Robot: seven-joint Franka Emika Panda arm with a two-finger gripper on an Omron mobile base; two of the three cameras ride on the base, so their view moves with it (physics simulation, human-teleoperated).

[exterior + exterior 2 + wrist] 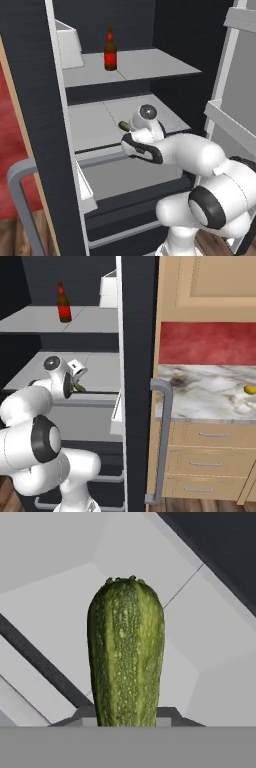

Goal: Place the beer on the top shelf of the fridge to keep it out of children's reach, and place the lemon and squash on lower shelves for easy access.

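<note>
The beer [110, 50] [63, 303] stands upright on the fridge's top shelf [150, 62] [30, 318]. My gripper [127, 129] [76, 383] [126, 714] reaches into the fridge [35, 100] just above the second shelf [90, 125] [100, 368], one of the lower shelves. It is shut on the dark green squash [126, 652], whose end pokes out past the hand [122, 125] [79, 387]. The lemon [249, 389] lies on the marble counter [210, 391], right of the fridge.
A white bin [70, 47] [108, 291] sits at the top shelf's side. The open door's white racks [230, 120] stand to my arm's right. The grey bar handle [162, 446] [17, 200] hangs on the near door edge. Tan drawers [210, 461] sit under the counter.
</note>
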